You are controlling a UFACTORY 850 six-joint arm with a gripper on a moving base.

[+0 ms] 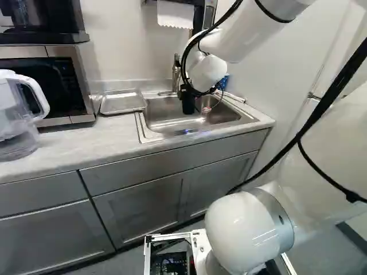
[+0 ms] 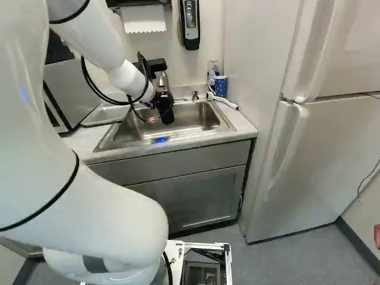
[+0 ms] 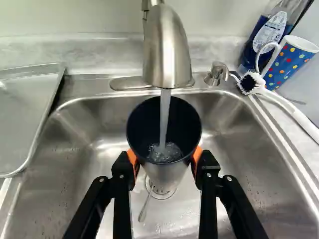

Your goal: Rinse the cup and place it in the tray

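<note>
Over the sink, my gripper (image 2: 161, 102) hangs from the arm. In the wrist view the gripper (image 3: 164, 158) is shut on the cup (image 3: 164, 177), an orange pad against each side. This cup is dark inside and grey metallic outside, upright with its mouth facing the tap. Water streams from the faucet (image 3: 167, 50) into it and pools inside. The metal tray (image 1: 123, 102) lies on the counter beside the sink (image 3: 75, 174), left of it in the left base view. Part of the drain is hidden under the cup.
A blue dotted mug (image 3: 291, 62), a soap bottle (image 3: 264, 37) and a white-handled brush (image 3: 289, 107) stand or lie at the sink's far corner. On the counter are a microwave (image 1: 43, 80) and a clear pitcher (image 1: 17, 114). A fridge (image 2: 314, 154) stands at the right.
</note>
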